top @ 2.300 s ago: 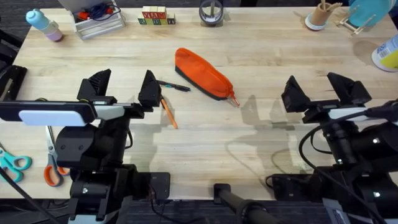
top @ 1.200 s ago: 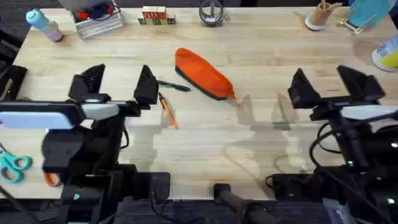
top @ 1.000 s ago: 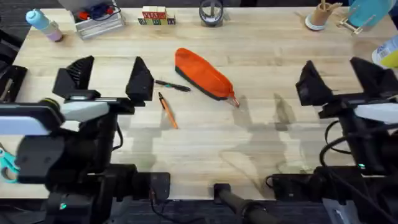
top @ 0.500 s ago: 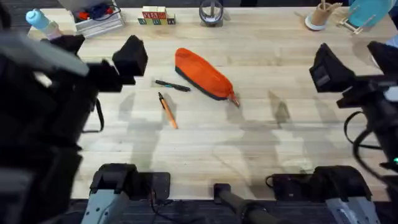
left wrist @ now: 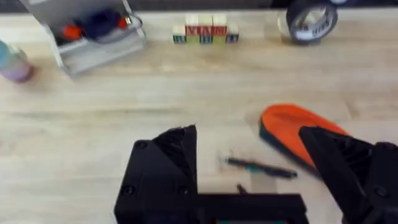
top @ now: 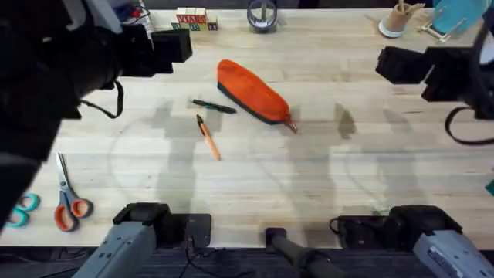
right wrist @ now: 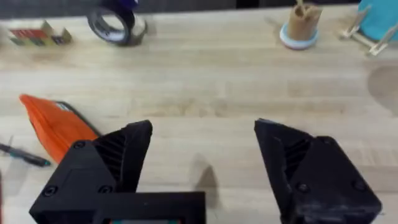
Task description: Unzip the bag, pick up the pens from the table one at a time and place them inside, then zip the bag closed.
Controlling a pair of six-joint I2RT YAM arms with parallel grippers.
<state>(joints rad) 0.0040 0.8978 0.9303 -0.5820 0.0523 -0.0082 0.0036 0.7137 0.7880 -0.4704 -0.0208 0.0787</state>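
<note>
Two pens lie mid-table beside bag (top: 253, 92): black pen (top: 214, 106) just short of its edge, orange pen (top: 208, 137) just nearer me. I see bag zipped, pull tab (top: 291, 126) at near-right tip. I judge pouch soft, light, likely to slide; pin body, pinch tab. Left gripper (left wrist: 255, 165) spread, empty; right gripper (right wrist: 202, 168) spread, empty.

Bare table (top: 332, 162) right of bag (top: 251, 91).

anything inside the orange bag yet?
Can't see inside: the bag lies on the table and its interior is hidden. Both pens are still outside it, the black pen and the orange pen on the wood beside it.
</note>
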